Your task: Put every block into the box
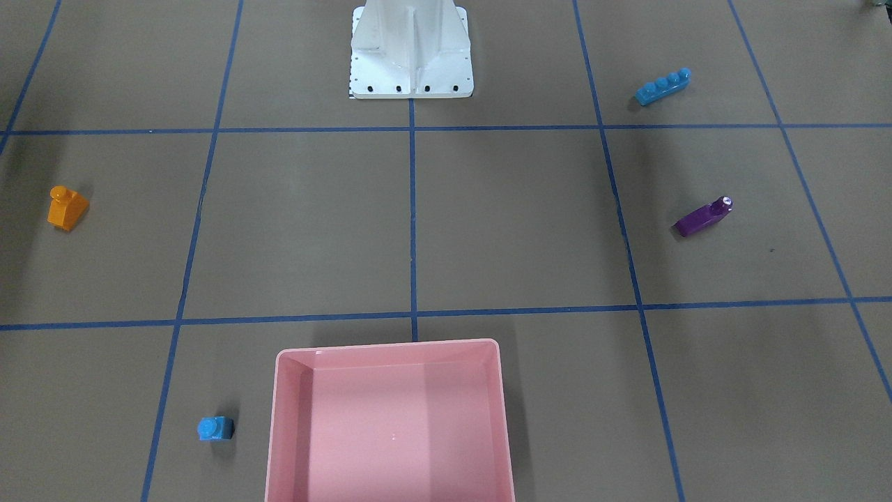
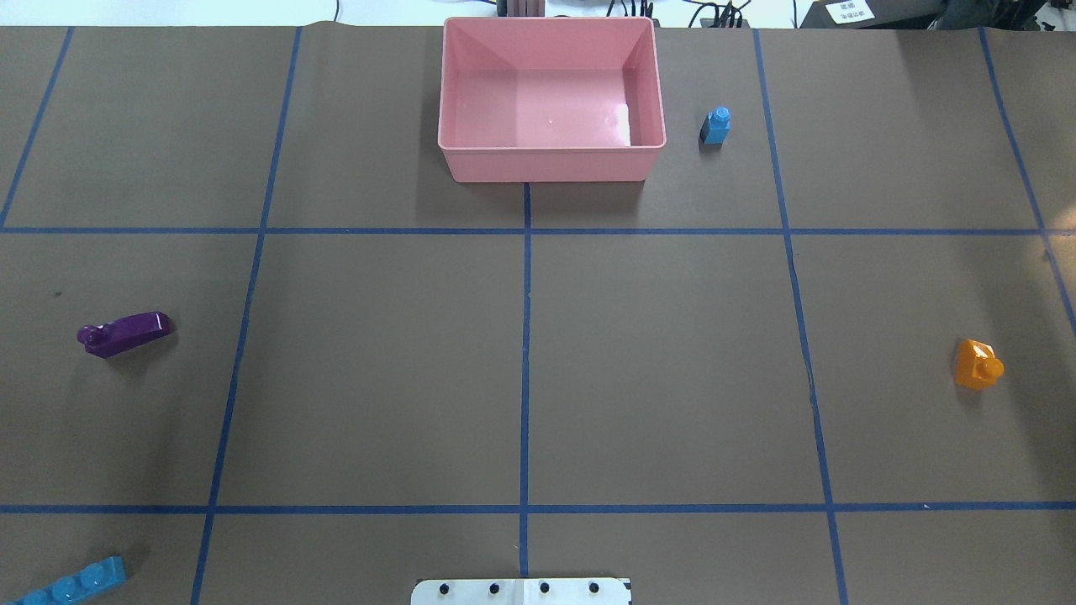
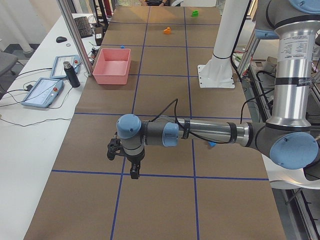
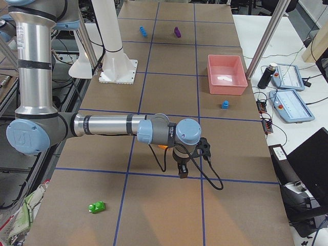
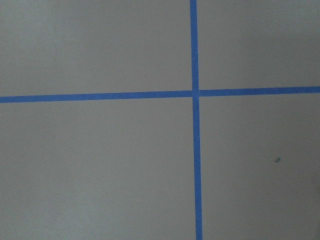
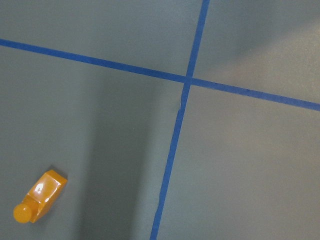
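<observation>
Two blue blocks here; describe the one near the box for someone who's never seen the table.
Start at the pink box, across from the robot's base. Just beside the box, on the robot's right, stands the small blue cube. It is short with one stud; the long blue block has four and lies far off, on the left.

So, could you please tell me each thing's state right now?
box: empty, upright.
orange block: on the table, outside the box.
purple block: on table, apparently on its side.
long blue block: on table.
small blue cube: beside box, not touching.
green block: on table.
left gripper: empty; open or closed, cannot tell.
right gripper: empty; open or closed, cannot tell.
</observation>
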